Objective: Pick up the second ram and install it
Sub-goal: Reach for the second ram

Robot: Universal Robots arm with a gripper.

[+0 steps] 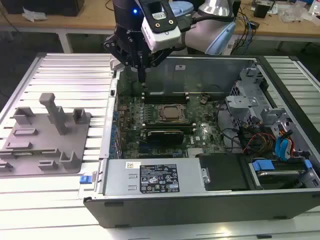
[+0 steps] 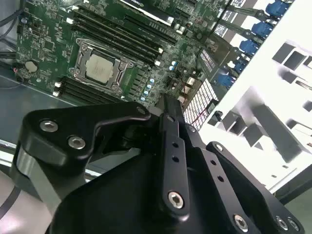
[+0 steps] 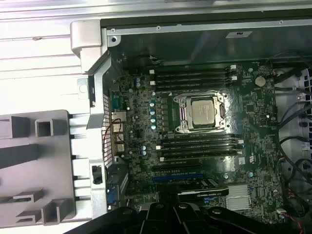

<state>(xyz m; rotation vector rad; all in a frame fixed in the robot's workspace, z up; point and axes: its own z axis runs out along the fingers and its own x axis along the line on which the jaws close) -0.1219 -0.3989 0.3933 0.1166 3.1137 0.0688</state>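
My gripper [image 1: 143,78] hangs over the far corner of the open computer case [image 1: 210,66], on the exterior view's left. Its black fingers [image 2: 167,114] are drawn together into one narrow tip with nothing between them. Below it lies the green motherboard [image 3: 136,122] with the square metal CPU socket [image 3: 202,113]. Dark memory slots run on both sides of the socket, one bank [image 3: 192,75] towards the case wall and one bank [image 3: 200,146] on the other side. The gripper's tip is above the end of the wall-side bank [image 1: 167,95]. The second ram is in a holder on the grey fixture plate.
A grey fixture plate [image 1: 45,135] with upright posts lies outside the case, at the exterior view's left. A black labelled module [image 1: 162,135] sits near the socket. The power supply [image 1: 150,176], cables [image 1: 255,142] and drive bays [image 1: 280,165] fill the case's near and right parts.
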